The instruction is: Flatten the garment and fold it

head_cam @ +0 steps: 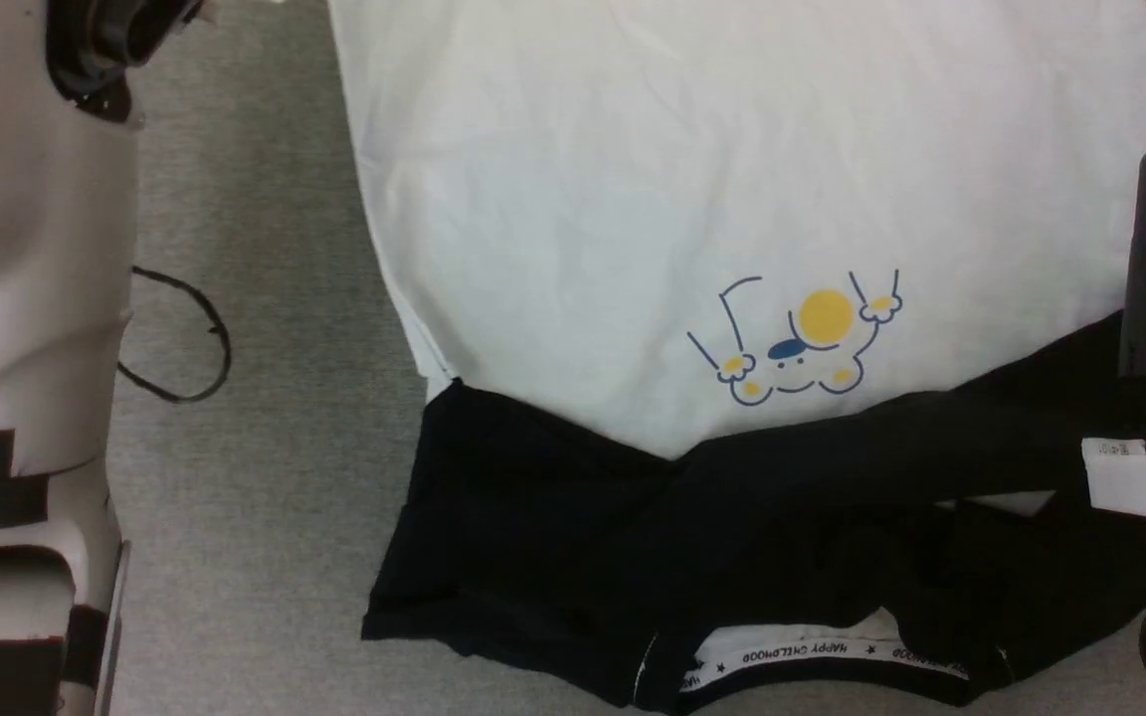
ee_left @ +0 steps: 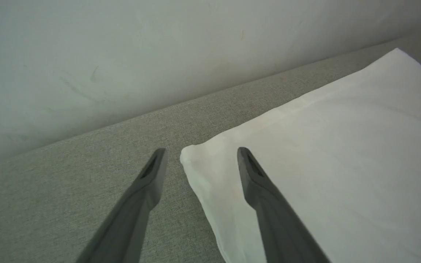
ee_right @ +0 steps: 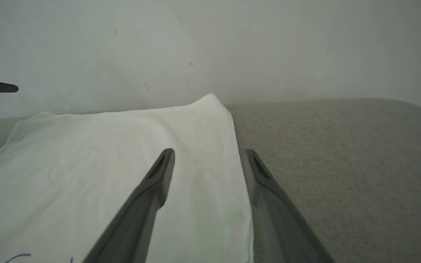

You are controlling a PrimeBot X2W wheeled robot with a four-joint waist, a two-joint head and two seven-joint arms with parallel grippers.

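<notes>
- The shirt (head_cam: 633, 199) lies spread on a grey cloth surface (head_cam: 265, 497). Its long axis runs straight away from the robot.
- The collar and lettered neck tape (head_cam: 812, 651) are at the near end. The white hem is at the far end, close to a pale wall (ee_left: 122, 54).
- The chest print (head_cam: 797, 343) is upside down in the head view. The black sleeves (head_cam: 553, 527) are folded across the near end, over the shoulders.
- The left gripper (ee_left: 202, 155) is spread wide and holds nothing. It straddles the far left hem corner, with one finger (ee_left: 152, 175) over the grey surface and the other over white cloth.
- The right gripper (ee_right: 208, 157) is also spread wide and holds nothing. It straddles the shirt's right side edge, with one finger (ee_right: 159, 175) over the cloth and the other over the grey surface.
- One fingertip of the left gripper is clear of the cloth. It is not possible to tell whether any other fingertip touches the cloth.
</notes>
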